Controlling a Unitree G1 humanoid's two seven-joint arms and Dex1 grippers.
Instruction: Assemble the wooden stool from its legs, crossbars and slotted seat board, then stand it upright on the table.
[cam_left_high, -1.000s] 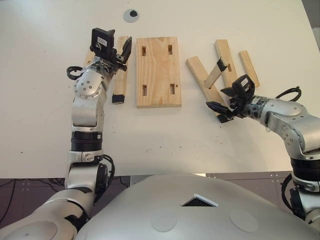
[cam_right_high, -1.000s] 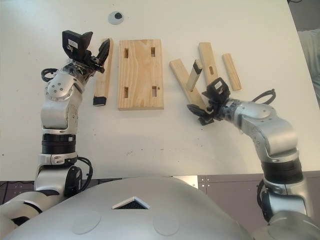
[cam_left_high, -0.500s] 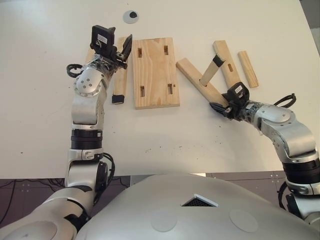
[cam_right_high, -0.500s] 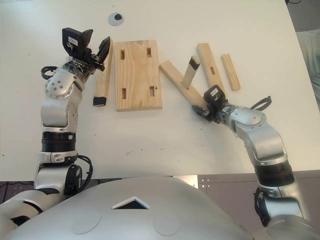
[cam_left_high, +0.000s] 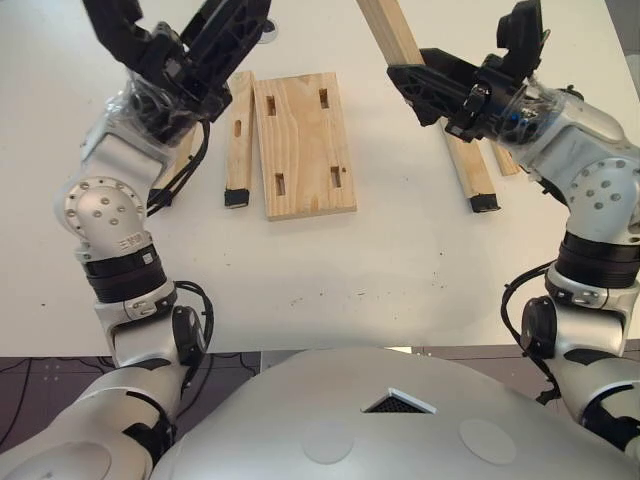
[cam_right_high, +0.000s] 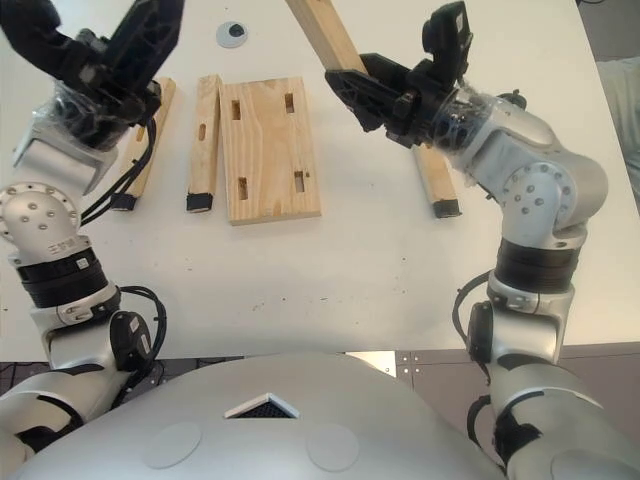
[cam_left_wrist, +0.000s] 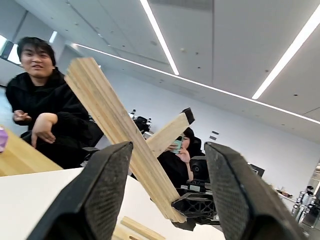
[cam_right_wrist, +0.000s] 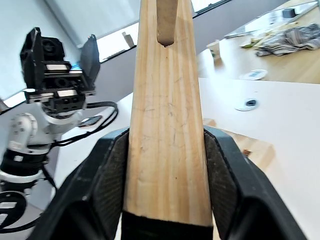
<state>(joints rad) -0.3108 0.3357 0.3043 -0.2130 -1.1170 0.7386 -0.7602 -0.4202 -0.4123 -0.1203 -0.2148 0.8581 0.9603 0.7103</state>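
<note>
My right gripper (cam_left_high: 425, 85) is held high over the table, shut on the black-tipped end of a wooden leg (cam_right_wrist: 167, 125) that points up and away. A crossbar (cam_left_wrist: 167, 135) sticks out of that leg. My left gripper (cam_left_high: 170, 35) is raised at the far left, open, with nothing between its fingers (cam_left_wrist: 107, 195). The slotted seat board (cam_left_high: 303, 143) lies flat in the middle. One leg (cam_left_high: 238, 135) lies along its left side, another (cam_right_high: 145, 150) farther left under my left arm. A third leg (cam_left_high: 470, 170) lies to the right.
A small round black-and-white object (cam_right_high: 232, 33) sits at the table's far edge behind the board. A short wooden piece (cam_left_high: 505, 160) shows beside my right arm. The near half of the white table (cam_left_high: 320, 290) is bare.
My right gripper has lifted the leg with its crossbar off the table and raised it high. My left gripper has risen from beside the left leg and stands part open.
</note>
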